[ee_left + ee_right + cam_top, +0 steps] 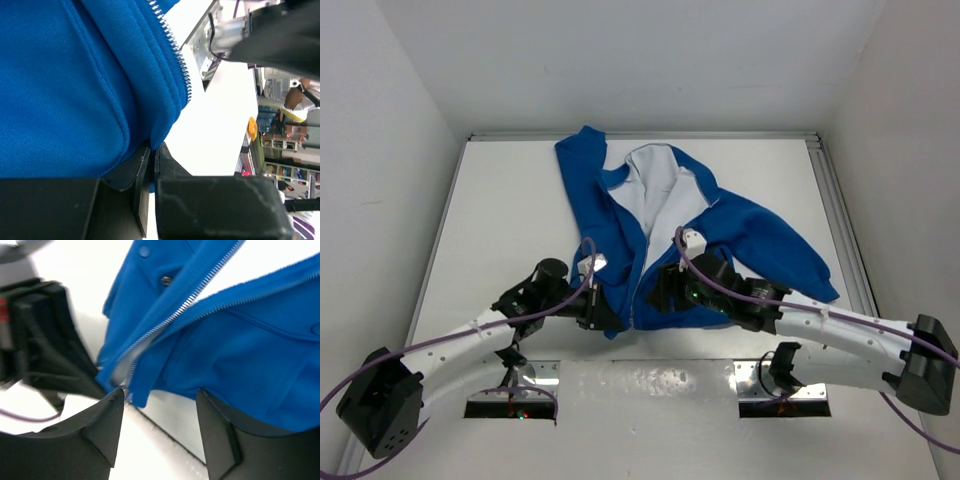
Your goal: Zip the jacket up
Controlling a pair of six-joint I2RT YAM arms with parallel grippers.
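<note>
The royal-blue jacket (660, 220) lies on the white table, front open, white lining showing at the collar. My left gripper (605, 315) is shut on the bottom hem of the jacket's left front panel (75, 90), beside the silver zipper teeth (175, 55). My right gripper (662, 295) is open at the bottom hem of the right front panel (240, 350). Its fingers (107, 415) are just short of the hem corner where the two zipper rows (200, 295) converge. The zipper slider is not clearly visible.
The table's raised rails (840, 210) run along the right and back edges. White walls close in on three sides. The arm bases and mounting slots (510, 405) lie at the near edge. The jacket's right sleeve (790, 260) stretches toward the right rail.
</note>
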